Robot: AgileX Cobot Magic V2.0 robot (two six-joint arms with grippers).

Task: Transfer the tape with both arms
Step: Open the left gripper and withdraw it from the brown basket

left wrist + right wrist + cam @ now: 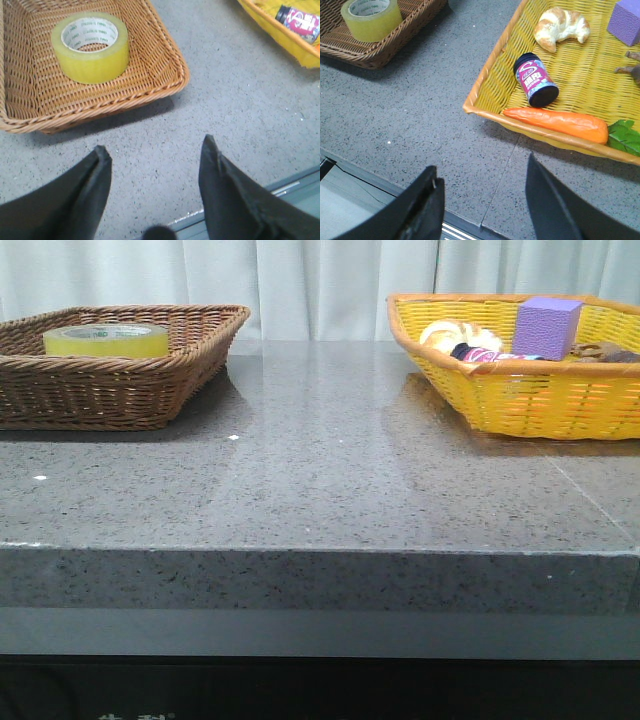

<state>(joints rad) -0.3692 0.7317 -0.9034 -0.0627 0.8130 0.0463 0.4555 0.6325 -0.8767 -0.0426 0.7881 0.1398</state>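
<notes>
The yellow tape roll (106,340) lies flat in the brown wicker basket (190,350) at the table's far left. It also shows in the left wrist view (90,47) and the right wrist view (371,18), white core with green print facing up. My left gripper (155,150) is open and empty, over bare grey table near the front edge, short of the brown basket (165,65). My right gripper (482,172) is open and empty, over the table's front edge, short of the yellow basket (485,107). Neither arm shows in the front view.
The yellow basket (440,370) at the far right holds a purple block (546,327), a croissant (561,26), a dark jar (535,80), a carrot (555,123) and green leaves (625,136). Grey stone tabletop (320,470) lies between the baskets.
</notes>
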